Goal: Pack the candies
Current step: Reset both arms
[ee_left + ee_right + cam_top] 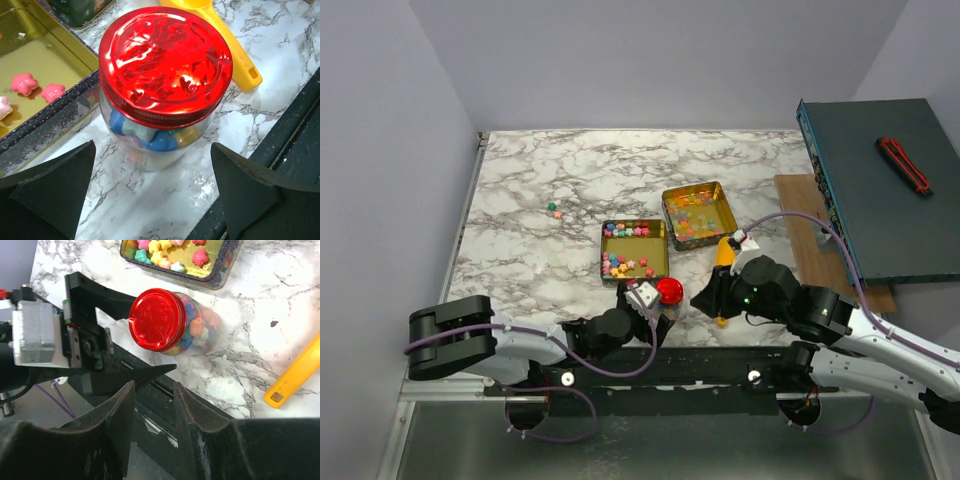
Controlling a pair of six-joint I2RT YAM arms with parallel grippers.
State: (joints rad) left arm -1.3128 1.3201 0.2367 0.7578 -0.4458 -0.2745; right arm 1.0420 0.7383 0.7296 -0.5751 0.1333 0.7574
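Observation:
A clear jar (669, 291) with a red cap stands near the table's front edge, full of pastel candies (160, 140). My left gripper (650, 300) is open, its fingers (55, 185) spread wide just short of the jar (165, 75) and not touching it. My right gripper (705, 297) is open a little and empty (154, 390), to the right of the jar (172, 322). A gold tin (660, 262) holds pastel candies (620, 265). A second tin (725, 205) holds glossy jellies (692, 215). Two loose candies (554, 209) lie further left.
A yellow-orange scoop (724, 255) lies right of the jar, its handle (295, 375) by my right gripper. A dark green case (880, 200) with a red-black tool (903, 163) sits on a wooden board (800, 225) at the right. A black rail (700, 365) runs along the near edge.

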